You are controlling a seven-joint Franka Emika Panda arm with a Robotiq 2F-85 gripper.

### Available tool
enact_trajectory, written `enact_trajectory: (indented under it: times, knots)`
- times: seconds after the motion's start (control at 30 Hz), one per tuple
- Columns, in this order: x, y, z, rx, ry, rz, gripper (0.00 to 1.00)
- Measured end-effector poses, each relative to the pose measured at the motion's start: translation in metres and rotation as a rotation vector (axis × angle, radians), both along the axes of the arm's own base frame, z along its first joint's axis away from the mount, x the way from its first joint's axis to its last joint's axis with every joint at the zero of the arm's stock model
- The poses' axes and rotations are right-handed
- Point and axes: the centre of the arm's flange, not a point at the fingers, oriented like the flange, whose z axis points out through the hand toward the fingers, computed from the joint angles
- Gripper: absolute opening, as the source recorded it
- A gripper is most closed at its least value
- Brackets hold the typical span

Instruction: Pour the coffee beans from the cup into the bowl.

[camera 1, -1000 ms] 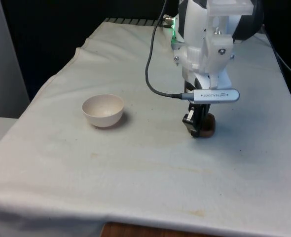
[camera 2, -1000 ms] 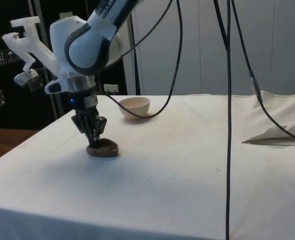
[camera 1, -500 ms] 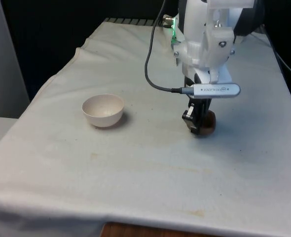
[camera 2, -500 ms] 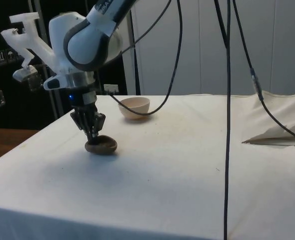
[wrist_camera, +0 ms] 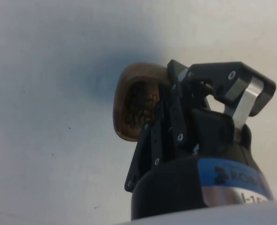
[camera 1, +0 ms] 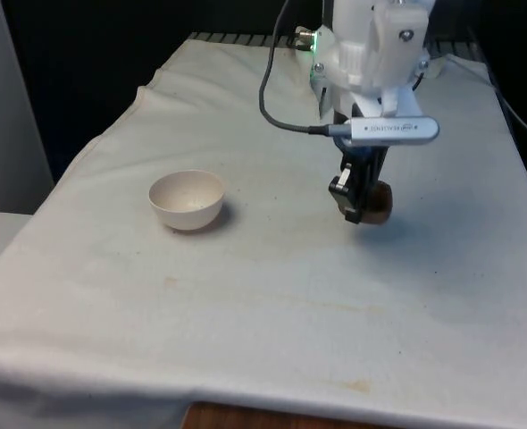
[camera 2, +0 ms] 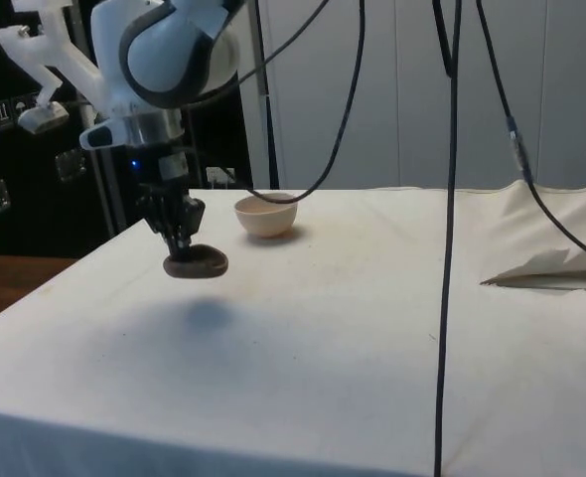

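Toward the front view's left, well apart from everything else, the cream bowl (camera 1: 187, 199) sits upright on the cloth-covered table (camera 1: 246, 295), its mouth open and nothing showing inside it. Over at the centre-right, the gripper (camera 1: 360, 198) points straight down with its jaws pinching one wall of the brown cup (camera 1: 376, 202), one finger inside the rim and one outside; the wrist view shows the dark coffee beans (wrist_camera: 139, 107) lying low in that cup. In the side view the cup (camera 2: 196, 263) hangs level and clear of the table, its shadow apart from it below, and the bowl (camera 2: 266, 215) stands beyond it. The step in hand looks like the lift straight up from the table, with no pouring yet begun. To do it well, the cup should be kept level and moved smoothly, since it is shallow and gripped only at one edge, so a jolt could swing it or spill beans. It seems wise to travel above the bowl's rim, stop with the cup's free lip over the bowl's middle, then tip slowly.
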Motion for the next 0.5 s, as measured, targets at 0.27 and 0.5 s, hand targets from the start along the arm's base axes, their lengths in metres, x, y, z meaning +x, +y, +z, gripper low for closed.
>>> enact_trajectory:
  times: [0.27, 0.5]
  knots:
    - [0.000, -0.005, 0.021, -0.002, -0.003, -0.018, 0.00]
    - [0.000, -0.012, 0.037, -0.005, -0.006, -0.044, 0.00]
